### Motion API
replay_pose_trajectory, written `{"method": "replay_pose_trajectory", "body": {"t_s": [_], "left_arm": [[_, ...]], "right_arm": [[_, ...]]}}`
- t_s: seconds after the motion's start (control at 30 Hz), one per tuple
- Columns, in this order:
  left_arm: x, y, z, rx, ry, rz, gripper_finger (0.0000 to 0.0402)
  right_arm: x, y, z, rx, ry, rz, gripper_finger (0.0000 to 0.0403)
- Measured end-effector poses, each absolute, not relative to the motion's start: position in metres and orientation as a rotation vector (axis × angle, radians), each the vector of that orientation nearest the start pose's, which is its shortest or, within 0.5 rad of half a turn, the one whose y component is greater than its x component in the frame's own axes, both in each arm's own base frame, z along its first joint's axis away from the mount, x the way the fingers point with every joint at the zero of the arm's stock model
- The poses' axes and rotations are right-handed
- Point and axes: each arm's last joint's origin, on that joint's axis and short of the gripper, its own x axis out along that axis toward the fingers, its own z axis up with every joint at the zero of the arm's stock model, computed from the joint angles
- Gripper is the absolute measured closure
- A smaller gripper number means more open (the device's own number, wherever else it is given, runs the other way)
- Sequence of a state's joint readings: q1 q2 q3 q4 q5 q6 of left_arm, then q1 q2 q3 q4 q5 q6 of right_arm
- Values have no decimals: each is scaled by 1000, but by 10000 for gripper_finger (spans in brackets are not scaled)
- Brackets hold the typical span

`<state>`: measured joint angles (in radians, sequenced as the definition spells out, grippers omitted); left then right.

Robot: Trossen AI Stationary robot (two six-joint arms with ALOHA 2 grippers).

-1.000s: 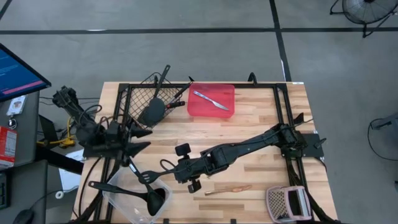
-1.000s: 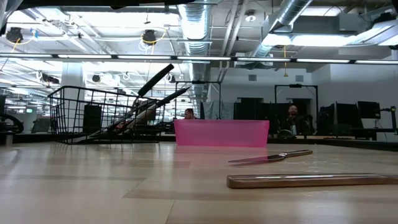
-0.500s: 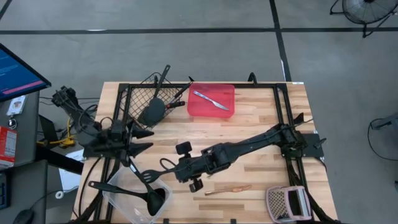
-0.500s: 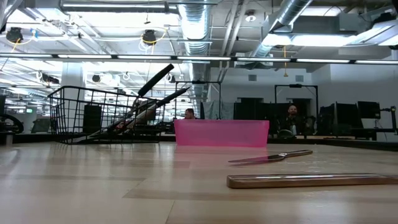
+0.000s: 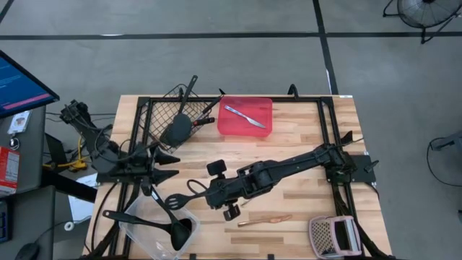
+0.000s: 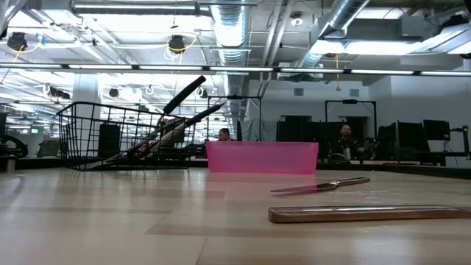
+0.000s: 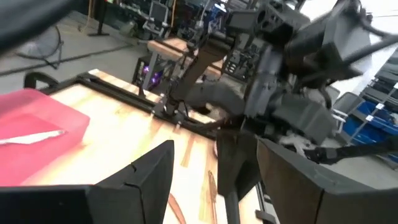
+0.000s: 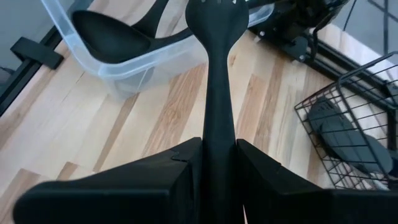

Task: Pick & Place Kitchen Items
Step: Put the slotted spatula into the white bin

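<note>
The right claw [image 5: 204, 196] has drifted rightward, clenched on a black slotted utensil [image 5: 180, 198] at lower centre beside the clear tub [image 5: 148, 240], seemingly to carry it off, while the left claw [image 5: 170, 166] gapes released nearby.

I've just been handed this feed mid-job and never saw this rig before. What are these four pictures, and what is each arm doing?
Two robot arms work at a wooden table. One camera looks down from above, one sits at tabletop height, and one rides on each wrist. The right gripper is shut on a black utensil near the clear tub, which already holds ladles. The left gripper hangs open, holding nothing. A wire basket has utensils, the red tray a knife, and a copper stick lies loose.
</note>
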<state>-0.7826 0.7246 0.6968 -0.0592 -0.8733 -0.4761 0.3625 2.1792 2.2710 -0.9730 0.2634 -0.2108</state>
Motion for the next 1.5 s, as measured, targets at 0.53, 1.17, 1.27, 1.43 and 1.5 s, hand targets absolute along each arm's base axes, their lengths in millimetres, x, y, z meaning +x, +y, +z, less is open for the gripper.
{"method": "replay_pose_trajectory", "body": {"t_s": [0.53,1.17,1.27,1.43,1.5], "left_arm": [[169,-71,297,-534,276,51,167],[195,-76,274,-702,552,-204,164],[195,-77,274,-720,564,-222,164],[195,-78,274,-736,579,-252,166],[195,-79,275,-742,591,-286,173]], "right_arm": [[438,161,326,-465,873,181,332],[442,155,337,-524,814,159,332],[446,154,339,-536,778,164,332],[449,149,340,-544,763,164,332],[449,147,340,-554,766,168,332]]}}
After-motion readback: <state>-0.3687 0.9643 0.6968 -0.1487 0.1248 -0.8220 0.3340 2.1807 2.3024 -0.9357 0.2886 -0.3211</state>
